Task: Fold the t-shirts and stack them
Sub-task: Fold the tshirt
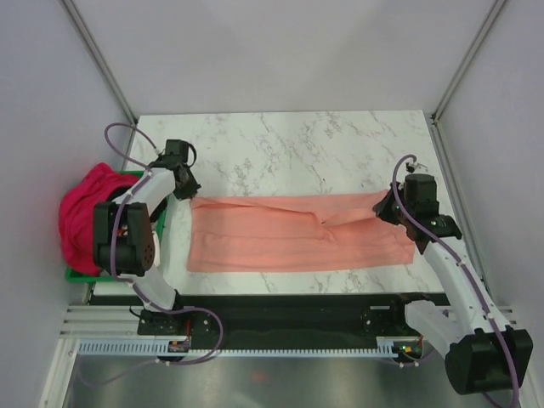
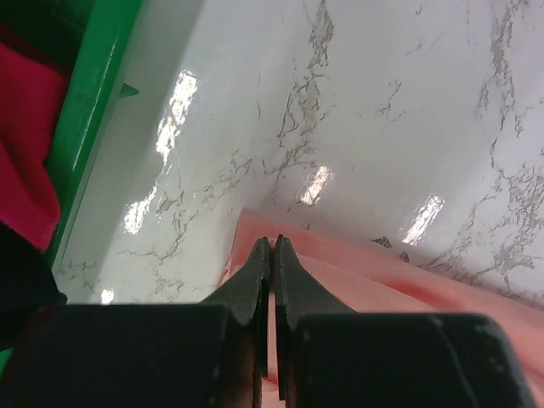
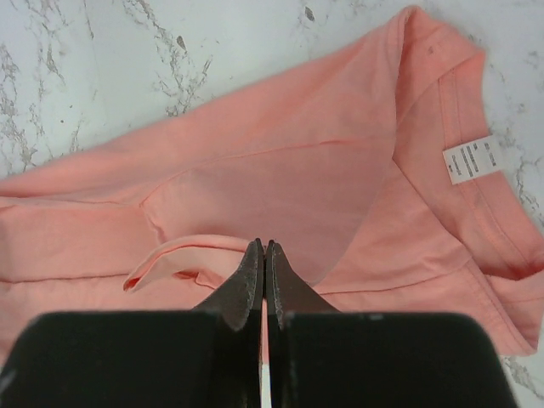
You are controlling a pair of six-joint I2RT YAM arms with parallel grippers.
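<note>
No text can be read anywhere. The only printed item is a small white label (image 3: 473, 159) at the neckband of the salmon-pink t-shirt (image 3: 280, 178), at the end of the shirt nearest the right edge of the desk. It carries a few lines of dark print, too small and blurred to make out.

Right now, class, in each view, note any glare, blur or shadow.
Left wrist: bright glare patches on the marble table; left tool dark and blurred. Right wrist: even light, salmon t-shirt sharp, right tool blurred. Top external: soft light, faint shadows only.
</note>
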